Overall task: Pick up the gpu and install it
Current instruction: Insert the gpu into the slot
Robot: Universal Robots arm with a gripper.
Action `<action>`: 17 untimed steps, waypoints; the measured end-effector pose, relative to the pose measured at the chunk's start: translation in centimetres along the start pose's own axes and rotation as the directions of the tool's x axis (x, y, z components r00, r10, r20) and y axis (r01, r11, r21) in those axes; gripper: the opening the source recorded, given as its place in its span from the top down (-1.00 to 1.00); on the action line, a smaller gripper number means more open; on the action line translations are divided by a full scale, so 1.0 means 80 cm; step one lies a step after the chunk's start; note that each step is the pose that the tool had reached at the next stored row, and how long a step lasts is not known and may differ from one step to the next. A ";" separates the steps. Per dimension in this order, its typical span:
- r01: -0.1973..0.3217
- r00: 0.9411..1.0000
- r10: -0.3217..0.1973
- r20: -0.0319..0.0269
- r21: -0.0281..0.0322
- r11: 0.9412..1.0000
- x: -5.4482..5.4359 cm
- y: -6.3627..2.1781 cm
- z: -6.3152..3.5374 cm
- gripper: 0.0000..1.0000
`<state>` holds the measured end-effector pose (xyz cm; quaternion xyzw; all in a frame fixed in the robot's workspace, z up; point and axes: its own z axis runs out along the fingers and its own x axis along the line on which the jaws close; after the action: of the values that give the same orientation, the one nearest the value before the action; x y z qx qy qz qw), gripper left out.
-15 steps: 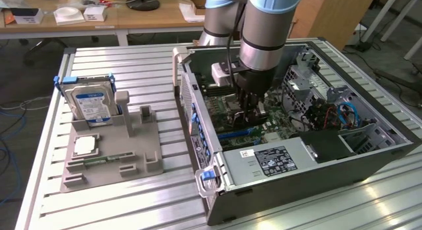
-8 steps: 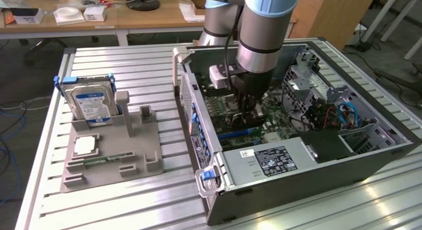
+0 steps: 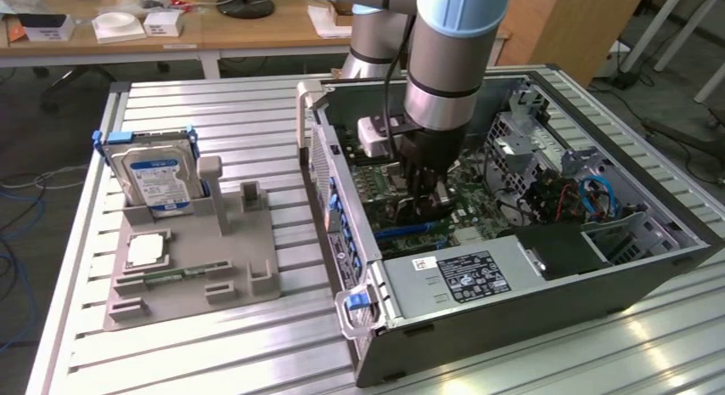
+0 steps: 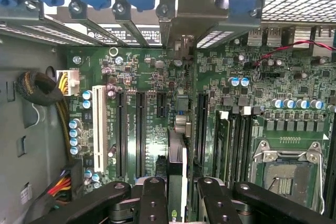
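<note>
Wrist view: gpu (image 4: 177,166) between black slots (image 4: 140,124).

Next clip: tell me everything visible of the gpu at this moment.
The gpu is seen edge-on in the wrist view, a thin card with a pale upper edge, standing upright between the black fingers of the gripper, which clamp it from both sides. It hangs over the green motherboard among the expansion slots, inside the open computer case.
</note>
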<state>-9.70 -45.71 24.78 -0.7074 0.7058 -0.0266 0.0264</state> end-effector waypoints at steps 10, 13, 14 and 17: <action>0.000 1.000 0.000 0.000 0.000 1.000 0.000 0.001 0.003 0.46; 0.000 1.000 0.000 0.000 0.000 1.000 0.000 0.002 0.004 0.46; 0.000 1.000 0.000 0.000 0.000 1.000 0.000 0.002 0.004 0.46; 0.000 1.000 0.000 0.000 0.000 1.000 0.000 0.003 0.005 0.46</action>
<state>-9.89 -45.71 24.37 -0.7074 0.7058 -0.0266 0.0263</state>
